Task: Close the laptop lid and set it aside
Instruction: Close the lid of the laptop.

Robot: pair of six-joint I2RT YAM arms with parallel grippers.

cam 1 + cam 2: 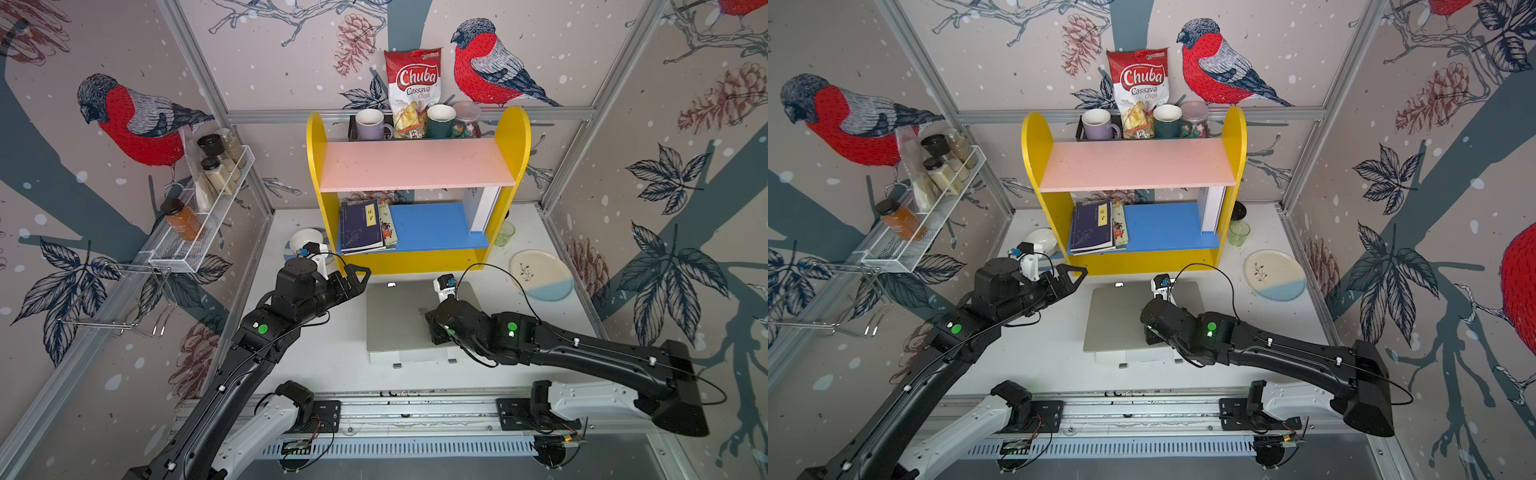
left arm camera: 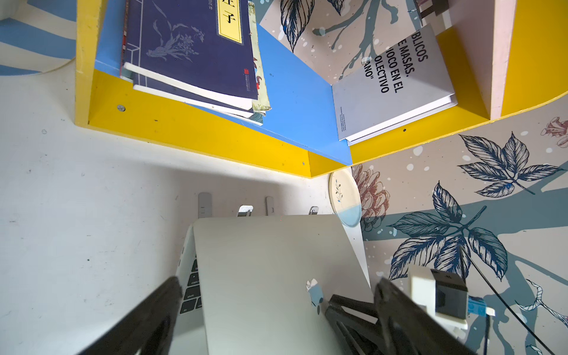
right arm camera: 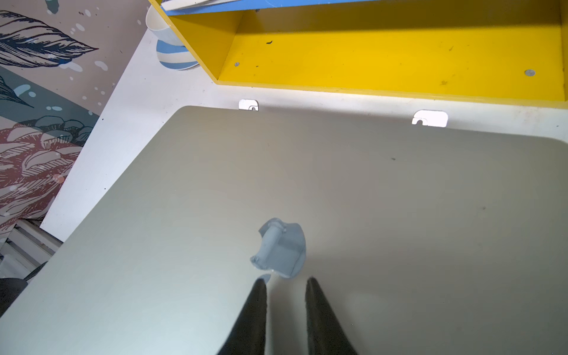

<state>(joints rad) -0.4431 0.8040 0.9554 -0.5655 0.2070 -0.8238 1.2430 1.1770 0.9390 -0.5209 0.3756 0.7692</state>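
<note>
The laptop (image 1: pixel 1125 320) sits mid-desk (image 1: pixel 316 357) on its stand (image 3: pixel 429 118), just before the yellow shelf (image 1: pixel 415 262) at the far edge, its lid (image 1: pixel 395 320) lowered almost flat, with keys (image 2: pixel 193 281) peeking out along one side. The right tool (image 3: pixel 285 281), fingers narrowly parted and gripping nothing, points at the apple logo (image 3: pixel 281 249); the left tool (image 1: pixel 359 276) hangs wide open off the lid's far left corner. Thin, stiff, slick aluminium, it is likely best pinched across a side edge, not pressed mid-panel.

bright, even light from overhead. a soft shadow falls before the yellow shelf (image 3: pixel 384 52). the laptop lid (image 3: pixel 368 190) shows pale glare. both top views bow at the edges; the left gripper (image 2: pixel 278 282) blurs up close.
</note>
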